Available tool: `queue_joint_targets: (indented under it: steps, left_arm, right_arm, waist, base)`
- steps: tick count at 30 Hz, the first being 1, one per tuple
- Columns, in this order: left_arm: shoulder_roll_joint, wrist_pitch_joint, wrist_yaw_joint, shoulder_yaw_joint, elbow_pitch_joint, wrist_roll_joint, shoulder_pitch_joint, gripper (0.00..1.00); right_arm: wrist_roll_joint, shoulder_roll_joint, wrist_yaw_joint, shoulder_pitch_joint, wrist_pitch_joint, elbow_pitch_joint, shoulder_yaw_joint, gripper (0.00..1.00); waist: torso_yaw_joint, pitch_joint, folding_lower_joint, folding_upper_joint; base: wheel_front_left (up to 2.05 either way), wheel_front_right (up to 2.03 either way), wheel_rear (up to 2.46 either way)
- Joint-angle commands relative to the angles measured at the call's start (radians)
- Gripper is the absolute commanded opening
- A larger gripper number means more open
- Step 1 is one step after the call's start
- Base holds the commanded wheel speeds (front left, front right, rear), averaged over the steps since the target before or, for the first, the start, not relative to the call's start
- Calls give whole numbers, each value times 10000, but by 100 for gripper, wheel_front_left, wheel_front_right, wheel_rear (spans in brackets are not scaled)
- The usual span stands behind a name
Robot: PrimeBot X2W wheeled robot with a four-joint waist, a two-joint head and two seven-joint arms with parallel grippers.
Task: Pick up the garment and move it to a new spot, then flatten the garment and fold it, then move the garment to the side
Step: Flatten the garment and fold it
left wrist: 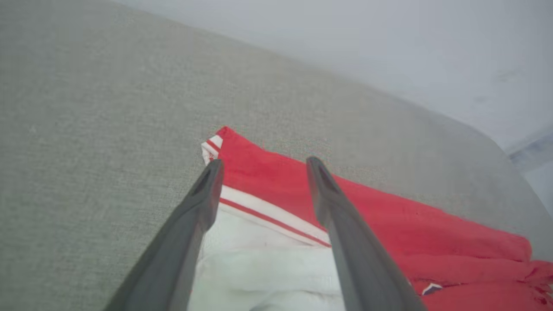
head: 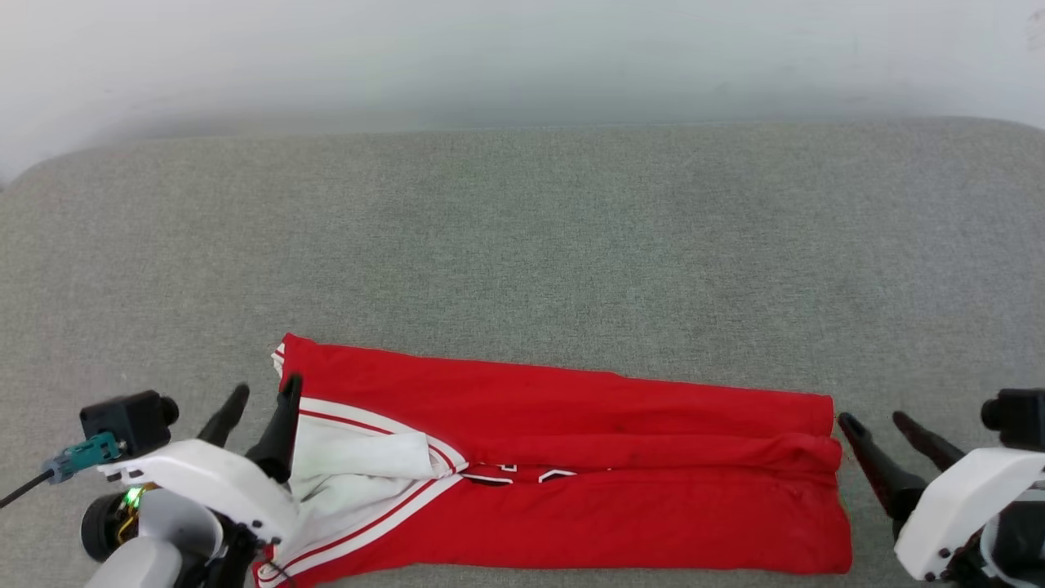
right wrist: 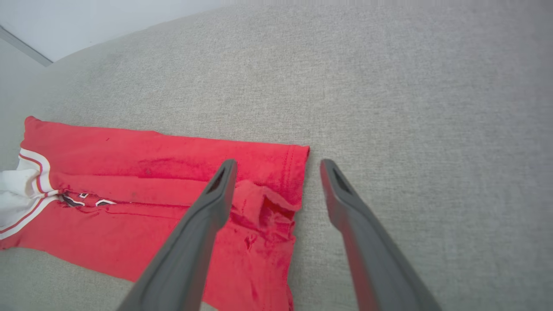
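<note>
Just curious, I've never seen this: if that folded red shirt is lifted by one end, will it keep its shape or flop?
Probably flop: the garment is soft cloth, rumpled at its hem. It looks thin and light, lying flat on the grey surface. Pushed, it would likely bunch rather than slide, as its white sleeve has.

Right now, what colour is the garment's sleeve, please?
White sleeve, red-striped trim; left wrist view.

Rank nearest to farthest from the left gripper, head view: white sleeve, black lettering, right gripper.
1. white sleeve, beside the left gripper, at the left end of the garment.
2. black lettering, mid-garment along the fold.
3. right gripper, beyond the right end.
</note>
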Motion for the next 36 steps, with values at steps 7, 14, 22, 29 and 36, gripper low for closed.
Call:
queue_joint_targets:
  steps: [7, 14, 22, 29, 36]
  left_arm:
    - [-473, -1579, 831, -339, -991, 1748, -580, 100]
    - [-884, -2333, 1235, -565, -1495, 3180, -878, 100]
    - [-1255, -2491, 1218, -514, -2108, 4838, -792, 100]
    - [-1149, -2494, 1014, -581, -2020, 5068, -657, 100]
    - [-1212, -2486, 928, -614, -1758, 5095, -626, 100]
  right_arm:
    - [-212, 56, -2, -218, 2078, -564, -1419, 100]
    - [-412, 329, -2, -343, 3187, -372, -2038, 100]
    - [-408, 1145, -2, -118, 3899, 507, -1966, 100]
    - [-196, 1481, -5, 266, 4491, 1344, -1639, 42]
    - [195, 930, -2, -359, 3983, 1181, -1511, 0]
  waist:
    - [241, -179, 1, 0]
    - [826, 59, 1, 0]
    - [1590, 492, 1, 0]
    - [1619, 576, 1, 0]
    - [1493, 306, 1, 0]
  base:
    - [0, 0, 0]
    - [0, 0, 0]
    - [0, 0, 0]
    - [0, 0, 0]
    - [0, 0, 0]
